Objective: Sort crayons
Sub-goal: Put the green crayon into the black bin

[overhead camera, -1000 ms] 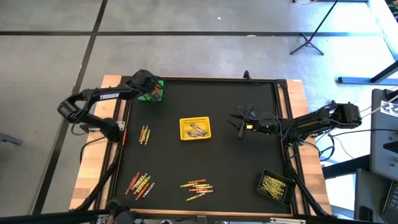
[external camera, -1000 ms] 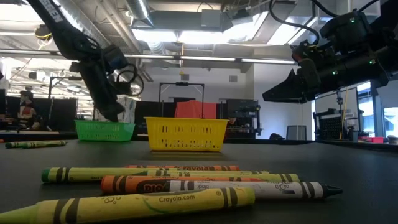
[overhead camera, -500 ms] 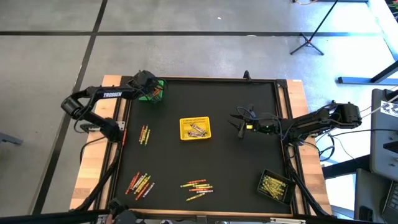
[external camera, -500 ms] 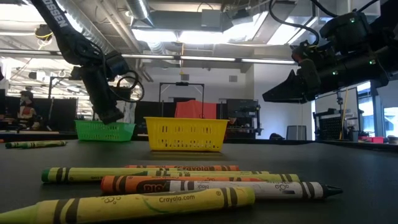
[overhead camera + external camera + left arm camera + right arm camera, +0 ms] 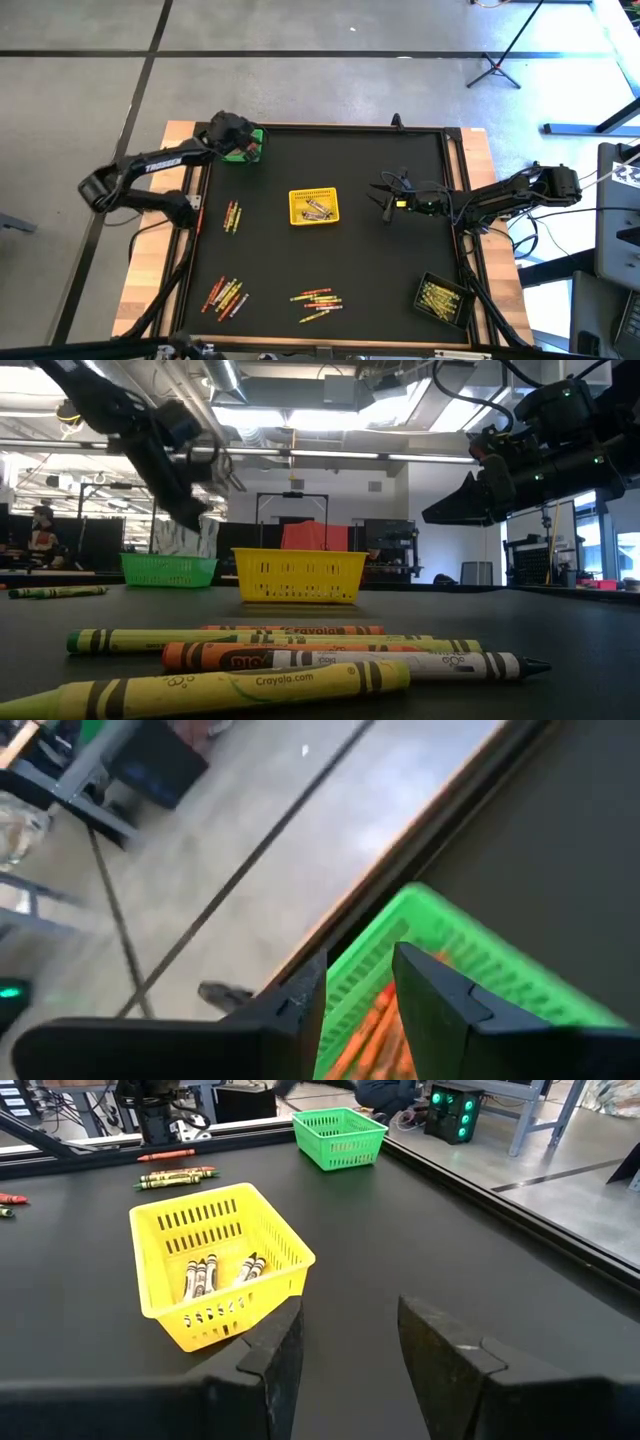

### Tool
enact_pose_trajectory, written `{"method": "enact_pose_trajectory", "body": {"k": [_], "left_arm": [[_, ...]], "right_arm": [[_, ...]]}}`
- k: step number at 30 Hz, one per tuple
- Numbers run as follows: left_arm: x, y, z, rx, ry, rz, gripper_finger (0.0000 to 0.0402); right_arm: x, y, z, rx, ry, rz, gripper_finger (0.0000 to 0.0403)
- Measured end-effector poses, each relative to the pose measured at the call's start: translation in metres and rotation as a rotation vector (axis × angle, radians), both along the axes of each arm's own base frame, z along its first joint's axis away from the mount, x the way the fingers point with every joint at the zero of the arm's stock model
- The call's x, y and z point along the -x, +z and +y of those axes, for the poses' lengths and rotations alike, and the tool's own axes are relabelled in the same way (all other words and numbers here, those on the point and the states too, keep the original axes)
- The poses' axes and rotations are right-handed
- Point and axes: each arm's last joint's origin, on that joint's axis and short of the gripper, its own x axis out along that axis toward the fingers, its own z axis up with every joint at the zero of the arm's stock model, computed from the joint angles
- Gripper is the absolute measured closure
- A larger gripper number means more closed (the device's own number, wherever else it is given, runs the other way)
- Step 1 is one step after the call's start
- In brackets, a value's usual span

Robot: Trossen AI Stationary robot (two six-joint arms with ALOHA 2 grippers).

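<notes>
From above: left gripper (image 5: 232, 133) over the green basket (image 5: 247, 146), loose crayons (image 5: 232, 215) nearer it than the right gripper (image 5: 385, 200)
Left wrist: fingers (image 5: 440, 995) parted, empty, orange crayons (image 5: 375, 1030) directly beneath in the basket
Right wrist: jaws apart, nothing held

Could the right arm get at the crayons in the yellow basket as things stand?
Probably yes. The right gripper hovers beside the yellow basket, jaws open and empty; the basket has no lid, the crayons lie exposed, and nothing stands between.
</notes>
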Motion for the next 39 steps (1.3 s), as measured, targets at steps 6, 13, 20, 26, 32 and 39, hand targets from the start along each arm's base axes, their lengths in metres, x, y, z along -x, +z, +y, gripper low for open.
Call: {"method": "enact_pose_trajectory", "body": {"k": [6,13,20,26,32,39], "left_arm": [[-0.006,0.018,-0.029,0.072,-0.058,-0.215,0.0298],[-0.018,0.012,-0.070,0.467,-0.279,-0.348,0.0298],[-0.017,-0.006,-0.110,0.766,-0.191,-0.223,0.0298],[-0.006,-0.014,-0.134,0.919,0.121,-0.170,0.0298],[-0.004,-0.016,-0.152,0.933,0.245,-0.148,0.0299],[-0.010,-0.027,-0.159,0.928,0.293,-0.093,0.0299]], "right_arm": [[0.000,0.000,0.000,0.000,0.000,-0.002,0.0242],[0.000,0.000,0.000,0.000,0.000,-0.002,0.0242],[0.000,0.000,0.000,0.000,0.000,-0.001,0.0242],[0.000,0.000,0.000,0.000,0.000,-0.001,0.0242],[0.000,0.000,0.000,0.000,0.000,-0.001,0.0242],[0.000,0.000,0.000,0.000,0.000,0.000,0.0242]]}}
